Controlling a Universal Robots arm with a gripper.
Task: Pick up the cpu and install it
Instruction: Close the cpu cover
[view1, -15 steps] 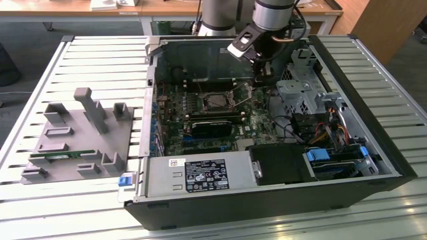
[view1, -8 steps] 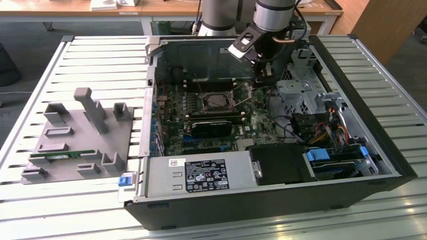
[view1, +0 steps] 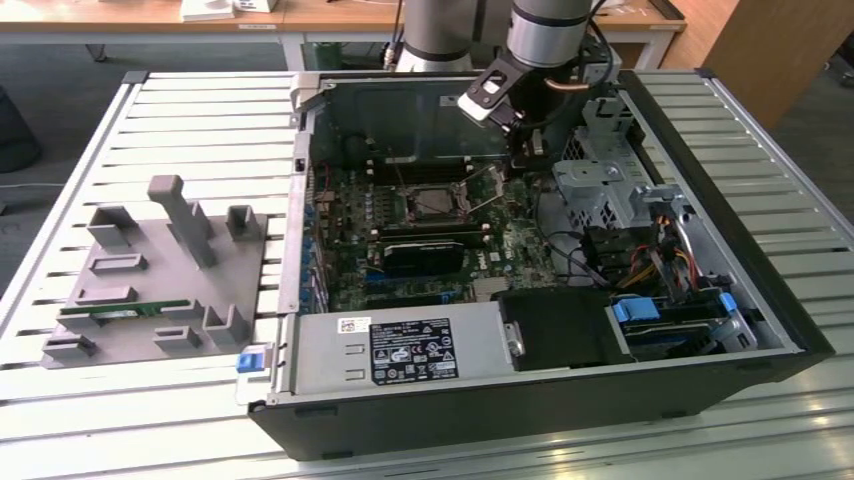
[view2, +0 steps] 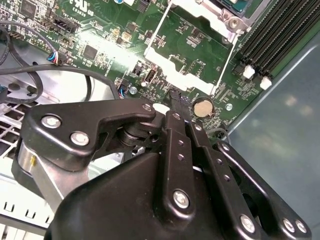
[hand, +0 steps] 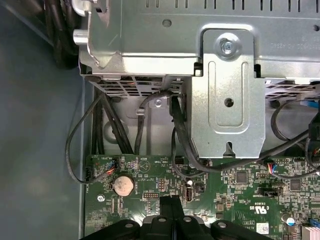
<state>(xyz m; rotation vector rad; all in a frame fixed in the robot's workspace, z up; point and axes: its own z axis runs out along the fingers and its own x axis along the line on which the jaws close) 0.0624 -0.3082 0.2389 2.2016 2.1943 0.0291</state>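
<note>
1. On the exterior view's left, a grey fixture (view1: 160, 300) rests on the slatted table. The green memory stick (view1: 134, 312) lies in it, well apart from the open case. I see no silver chip there.
2. Mid-board sits the socket (view1: 395, 205). The flat grey square inside its frame looks to me like the cpu (view1: 431, 204) already seated, though I cannot be sure of that. Being square, it has no long axis to line up with.
3. Just to its right, the hinged metal plate (view1: 487, 188) stands swung open. In the second wrist view this plate (view2: 185, 65) lies between the socket and the claw.
4. Right again, the gripper (view1: 533, 152) reaches down into the case, near the board. So the cpu lies to the exterior view's left of it, near but apart.
5. In both wrist views its fingers are pressed together, with nothing visible between them; the tips (view2: 176, 102) (hand: 171, 204) hover close to the coin cell (hand: 123, 185).
6. Furthest right stands the drive cage (view1: 594, 190).
</note>
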